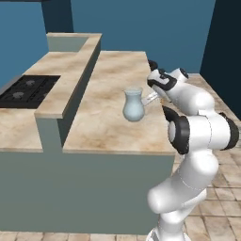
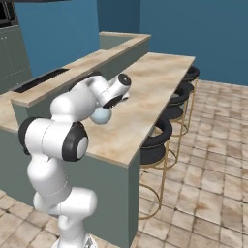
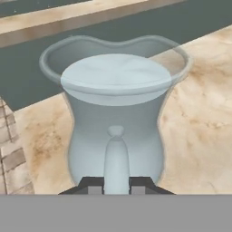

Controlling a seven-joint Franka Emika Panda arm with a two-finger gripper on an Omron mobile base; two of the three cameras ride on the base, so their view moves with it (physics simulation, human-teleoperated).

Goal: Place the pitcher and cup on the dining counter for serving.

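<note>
A black stovetop [image 1: 28,90] with round burners is set into a lower beige counter [image 1: 19,127] at the left. A narrow raised ledge [image 1: 70,77] with a beige marble-look top runs alongside it on a grey-green wall. Black round stools [image 2: 160,138] on thin gold legs stand in a row along the right side. The floor [image 2: 203,193] is tan stone tile. The walls [image 2: 193,34] behind are deep blue.
</note>
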